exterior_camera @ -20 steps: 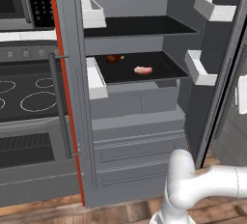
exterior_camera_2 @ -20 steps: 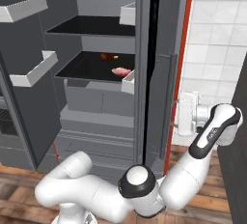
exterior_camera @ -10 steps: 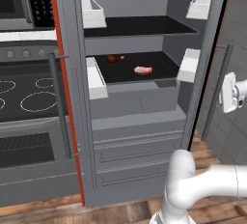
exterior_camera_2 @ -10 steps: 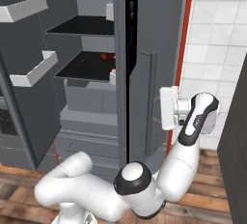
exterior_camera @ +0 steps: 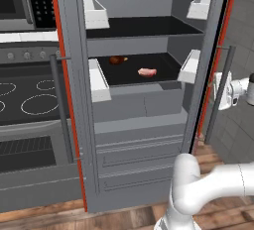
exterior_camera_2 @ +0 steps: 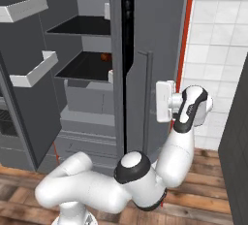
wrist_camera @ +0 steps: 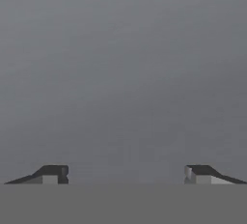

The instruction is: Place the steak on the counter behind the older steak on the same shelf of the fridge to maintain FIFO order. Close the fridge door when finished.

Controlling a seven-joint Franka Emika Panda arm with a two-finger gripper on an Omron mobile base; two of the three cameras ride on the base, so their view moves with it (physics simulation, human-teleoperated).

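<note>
Pressing flat against the outer face of the fridge door [exterior_camera_2: 155,49], the end effector [exterior_camera_2: 163,101] sat just beside the long vertical bar handle [exterior_camera_2: 147,98], on its hinge side, with the fingertips [wrist_camera: 50,174] spread wide and gripping nothing. In the hand view a plain grey panel stood close ahead of the tips, so contact looked likely, though I could not tell for certain.

The door stood partly swung in, its long axis upright, leaving a dark gap toward the fridge [exterior_camera: 144,110] interior. From the palm, the cabinet lay straight ahead through the panel, so the coming push would, by my judgement, run into the door and toward the shelves.

On the lower black shelf [exterior_camera: 163,73], the steak [exterior_camera: 117,60], a dark brown glossy oval, lay toward the back left. The older steak [exterior_camera: 147,72], pale pink-red and flat, lay nearer the front, apart from it. That ordering seemed done already; closing remained.

White box-shaped bins [exterior_camera: 189,66] lined the door's inner face, smooth and hard-edged. The door skin was matte grey and flat.
</note>
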